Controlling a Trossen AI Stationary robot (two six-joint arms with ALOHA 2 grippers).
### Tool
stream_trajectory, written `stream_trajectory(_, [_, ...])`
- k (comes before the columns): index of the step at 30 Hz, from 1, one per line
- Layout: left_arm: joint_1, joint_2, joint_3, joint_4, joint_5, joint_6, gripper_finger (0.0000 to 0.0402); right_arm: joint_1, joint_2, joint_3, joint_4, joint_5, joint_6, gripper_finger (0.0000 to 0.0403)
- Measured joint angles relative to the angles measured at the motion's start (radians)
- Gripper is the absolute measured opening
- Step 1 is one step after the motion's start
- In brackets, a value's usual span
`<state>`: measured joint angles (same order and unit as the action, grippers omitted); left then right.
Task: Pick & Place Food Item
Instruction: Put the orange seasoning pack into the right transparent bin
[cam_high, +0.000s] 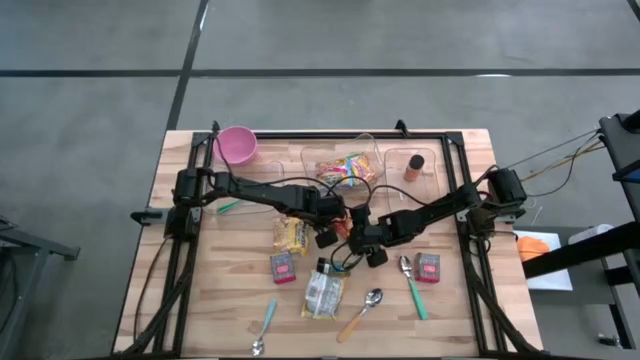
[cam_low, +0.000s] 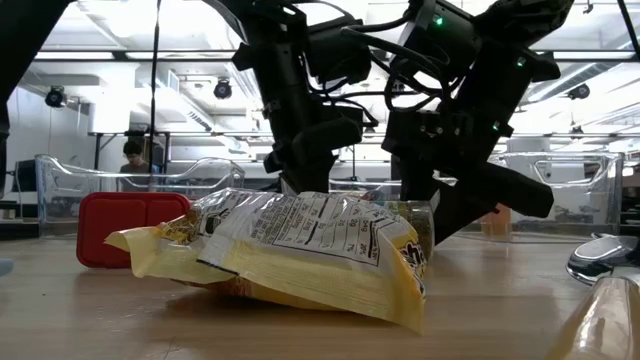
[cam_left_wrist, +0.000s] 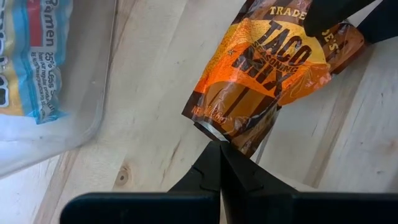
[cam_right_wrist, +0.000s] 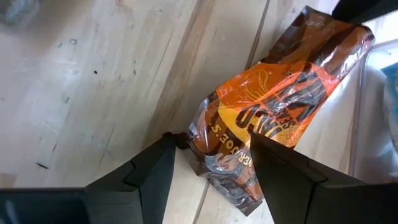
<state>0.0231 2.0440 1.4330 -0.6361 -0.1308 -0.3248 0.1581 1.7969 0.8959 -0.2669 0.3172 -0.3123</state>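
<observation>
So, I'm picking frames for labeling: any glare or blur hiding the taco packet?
Left wrist view: taco seasoning packet sharp, lettering readable, slight foil sheen. Right wrist view: softer, glare on its crinkled edge. Low view: yellow bag blocks it, arms backlit dark.

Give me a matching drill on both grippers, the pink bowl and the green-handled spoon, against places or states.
1 left gripper
2 right gripper
3 pink bowl
4 green-handled spoon

A beside a red box
B shut on the corner of the taco mix packet
C upper-left corner of the table in the high view
D at the packet's other end

Pairs: 1-B, 2-D, 3-C, 4-A
</observation>
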Motion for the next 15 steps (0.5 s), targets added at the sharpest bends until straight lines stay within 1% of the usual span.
stream_trajectory(10, [0.0, -0.001, 0.0, 0.003, 0.015, 0.007, 0.0, 0.0, 0.023, 0.0, 0.005, 0.0, -0.044, 0.0206])
stream_trajectory(12, [0.0, -0.001, 0.0, 0.003, 0.016, 0.007, 0.0, 0.0, 0.026, 0.0, 0.006, 0.0, -0.052, 0.0192])
stream_trajectory(15, [-0.001, -0.001, 0.0, 0.003, 0.024, 0.01, 0.0, 0.001, 0.029, 0.0, 0.006, -0.007, -0.052, 0.0152])
